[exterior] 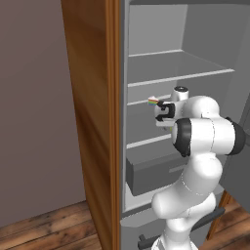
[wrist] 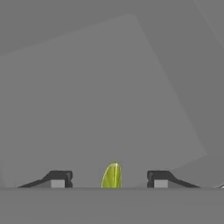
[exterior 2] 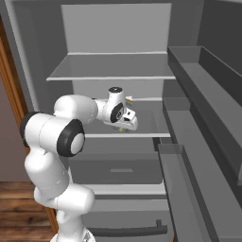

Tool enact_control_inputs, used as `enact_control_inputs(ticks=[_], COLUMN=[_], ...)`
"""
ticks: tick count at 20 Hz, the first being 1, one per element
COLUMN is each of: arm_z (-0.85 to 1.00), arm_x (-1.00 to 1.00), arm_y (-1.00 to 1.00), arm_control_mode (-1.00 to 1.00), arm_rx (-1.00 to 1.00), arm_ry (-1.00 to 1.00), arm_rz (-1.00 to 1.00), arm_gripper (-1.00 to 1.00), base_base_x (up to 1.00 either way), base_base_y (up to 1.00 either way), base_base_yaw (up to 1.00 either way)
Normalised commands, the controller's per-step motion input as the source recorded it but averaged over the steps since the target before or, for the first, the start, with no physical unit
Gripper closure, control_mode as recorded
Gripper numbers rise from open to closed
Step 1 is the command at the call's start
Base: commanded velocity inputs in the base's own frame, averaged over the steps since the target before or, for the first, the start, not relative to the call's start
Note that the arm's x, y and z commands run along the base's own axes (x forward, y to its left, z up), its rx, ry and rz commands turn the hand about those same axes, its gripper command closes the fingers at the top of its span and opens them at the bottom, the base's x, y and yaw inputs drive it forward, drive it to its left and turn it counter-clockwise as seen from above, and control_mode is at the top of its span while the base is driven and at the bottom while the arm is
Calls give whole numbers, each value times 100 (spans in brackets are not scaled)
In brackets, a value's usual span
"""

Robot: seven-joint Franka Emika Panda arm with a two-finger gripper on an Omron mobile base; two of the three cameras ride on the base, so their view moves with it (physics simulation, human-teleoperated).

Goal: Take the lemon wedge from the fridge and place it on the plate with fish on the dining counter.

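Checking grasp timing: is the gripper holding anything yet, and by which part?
Nothing is held yet. The lemon wedge sits between the fingertips of the gripper, with gaps on both sides.

Glossy white rounded arm [exterior: 195,146], dark joints

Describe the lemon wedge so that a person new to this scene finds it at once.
Look into the open grey fridge, at the middle shelf where the white arm reaches in. The lemon wedge lies there between the two dark fingers. It is a tiny yellow-green sliver on bare grey.
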Motion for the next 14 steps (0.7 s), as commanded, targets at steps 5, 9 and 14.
enact_control_inputs(ticks=[5,9,14], arm_z=[0,0,34], arm_x=[0,-1,-14], arm_y=[0,0,0], arm_control_mode=[-100,-100,-100], arm_rx=[0,0,0], arm_ry=[0,0,0], arm_rz=[0,0,0], arm_gripper=[100,100,100], base_base_x=[0,0,0], base_base_y=[0,0,0], base_base_yaw=[0,0,0])
